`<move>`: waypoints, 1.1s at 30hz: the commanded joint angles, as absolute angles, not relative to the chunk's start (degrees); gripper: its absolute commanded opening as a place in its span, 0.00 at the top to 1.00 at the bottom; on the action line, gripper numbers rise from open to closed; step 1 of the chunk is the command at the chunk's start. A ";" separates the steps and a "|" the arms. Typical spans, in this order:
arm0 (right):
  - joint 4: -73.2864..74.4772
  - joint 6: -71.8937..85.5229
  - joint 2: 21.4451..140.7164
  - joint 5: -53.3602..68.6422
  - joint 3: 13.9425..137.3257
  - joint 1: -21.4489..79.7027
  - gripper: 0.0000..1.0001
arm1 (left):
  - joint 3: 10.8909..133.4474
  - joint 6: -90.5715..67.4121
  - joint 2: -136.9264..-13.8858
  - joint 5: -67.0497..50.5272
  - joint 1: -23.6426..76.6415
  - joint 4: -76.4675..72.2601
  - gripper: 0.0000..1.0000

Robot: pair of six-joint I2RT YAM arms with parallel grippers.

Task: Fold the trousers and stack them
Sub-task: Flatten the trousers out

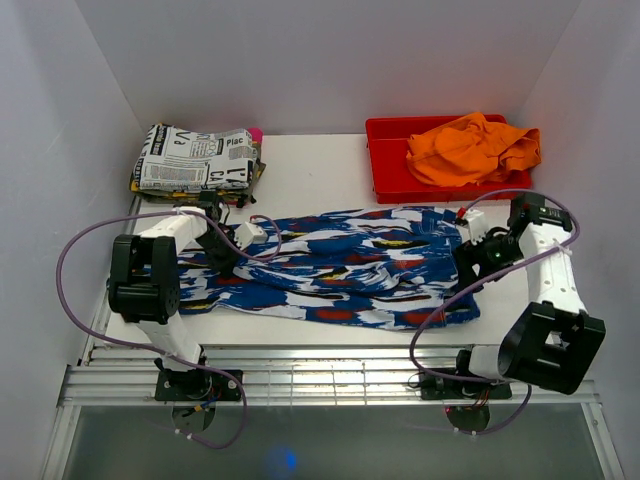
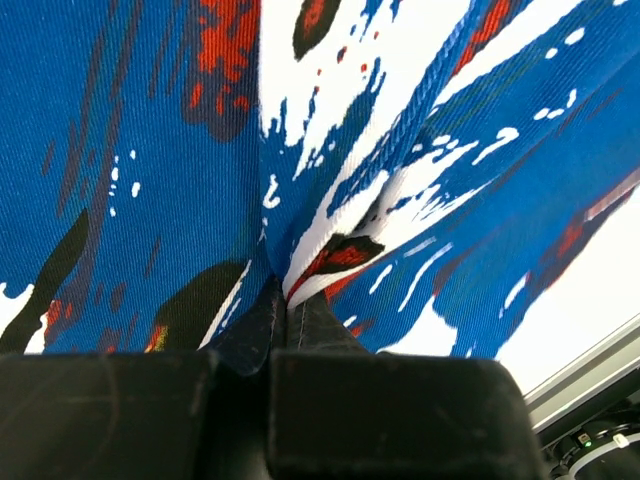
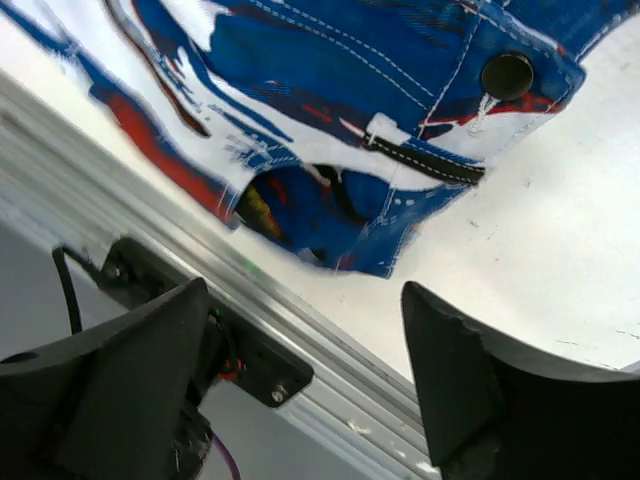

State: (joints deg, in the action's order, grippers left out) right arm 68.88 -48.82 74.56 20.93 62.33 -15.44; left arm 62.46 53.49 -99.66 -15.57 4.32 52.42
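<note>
Right now the trousers (image 1: 340, 270) lie spread lengthwise across the middle of the white table (image 1: 310, 170), one end toward the left of the overhead frame and the waistband end toward the right.

My left jaws are clenched on the trousers at their left end. In my left wrist view the blue, white and red cloth (image 2: 150, 150) gathers into a pinched fold that runs down between my two black fingers (image 2: 400, 410) at the bottom of the frame.

My right jaws stand released, holding nothing. In my right wrist view both fingers (image 3: 140, 380) sit apart at the lower edge. The waistband corner (image 3: 400, 200) with its dark metal button (image 3: 507, 75) lies flat on the table (image 3: 560, 250) beyond them, in the upper part of the frame, away from the aluminium rail (image 3: 330, 350).

At the upper left of the overhead view sits a folded newspaper-print cloth (image 1: 195, 160). At the upper right a red tray (image 1: 390, 150) holds a crumpled orange garment (image 1: 470, 148).
</note>
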 commanded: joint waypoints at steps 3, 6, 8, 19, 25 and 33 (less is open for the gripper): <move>69.36 -51.88 83.46 21.00 71.26 -15.56 0.18 | 60.39 57.04 -98.18 -11.96 4.13 53.35 1.00; 67.50 -46.08 91.98 22.85 79.52 -15.56 0.23 | 60.12 57.22 -98.00 -10.99 4.31 53.44 1.00; 64.88 -42.30 95.87 22.68 84.34 -15.64 0.29 | 60.12 57.39 -97.56 -11.07 4.22 53.52 1.00; 56.17 -20.76 118.38 26.18 94.92 -16.87 0.27 | 59.94 56.60 -95.89 -10.90 4.39 52.91 0.91; 51.77 -15.91 122.25 35.23 89.83 -16.87 0.29 | 60.99 54.49 -96.33 -11.51 4.57 52.38 0.81; 45.71 -16.61 115.52 42.54 84.37 -17.05 0.92 | 63.89 53.61 -94.58 -11.86 4.66 52.29 0.69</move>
